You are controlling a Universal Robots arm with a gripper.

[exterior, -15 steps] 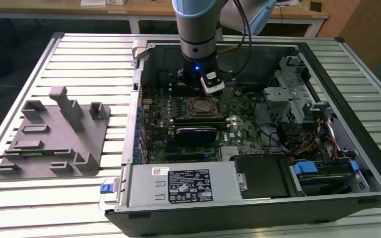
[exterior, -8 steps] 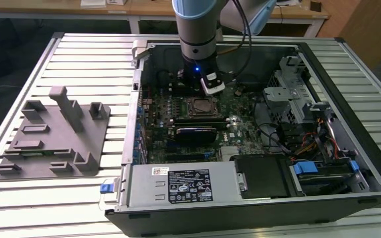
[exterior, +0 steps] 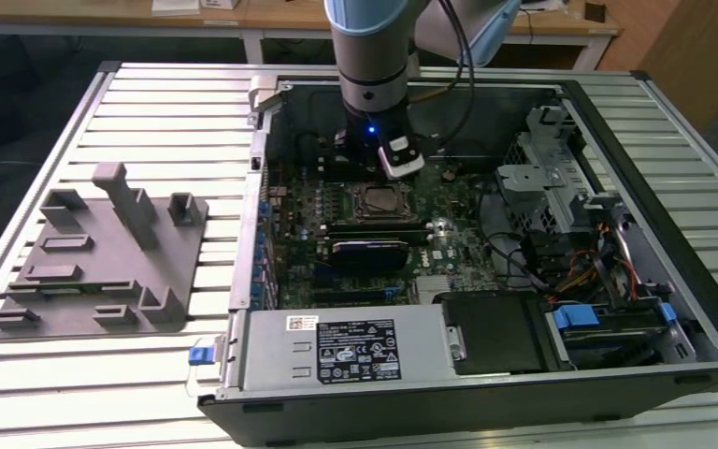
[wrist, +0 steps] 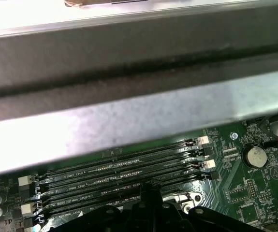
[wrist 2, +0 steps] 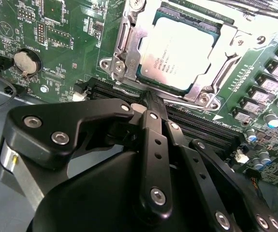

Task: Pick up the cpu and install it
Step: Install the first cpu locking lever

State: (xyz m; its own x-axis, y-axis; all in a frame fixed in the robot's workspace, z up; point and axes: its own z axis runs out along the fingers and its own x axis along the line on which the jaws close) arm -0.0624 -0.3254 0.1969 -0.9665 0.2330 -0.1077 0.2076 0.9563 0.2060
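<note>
Seen in the exterior view's middle – an open black tower computer case (exterior: 609, 112) lying on its side on a ribbed aluminium table (exterior: 160, 122). Coming down into the case's upper centre, a grey and pale blue robot arm (exterior: 372, 56) with a small blue light near its wrist.

Seated in the dark square socket with a bright metal frame (wrist 2: 122, 58) – the small flat square cpu (wrist 2: 177, 48), silvery top up and a thin greenish rim showing round it, lying level and square with the frame. In the exterior view, found at mid-board as a dark square (exterior: 378, 198) just below the arm's end.

Pressed together at the tips and gripping nothing: the fingers of the black linkage gripper (wrist 2: 151, 98). Poised just beside the socket frame's edge, apart from the cpu, over the long black memory slots (wrist 2: 197, 126). Seen again in the first wrist view (wrist: 151, 186), at the edge of those same slots (wrist: 124, 169), with the case's grey metal wall (wrist: 129, 116) beyond.

On the green motherboard (wrist 2: 66, 38), near the slots, a round silver coin battery (wrist 2: 25, 62).

Toward the exterior view's left, on the table and well apart from the case, a grey plastic fixture plate with upright pegs (exterior: 97, 262). Along the case's lower edge, a silver box-shaped power supply with a black label (exterior: 347, 351), and beside it toward the exterior view's right, a black plastic drive housing (exterior: 496, 327).
</note>
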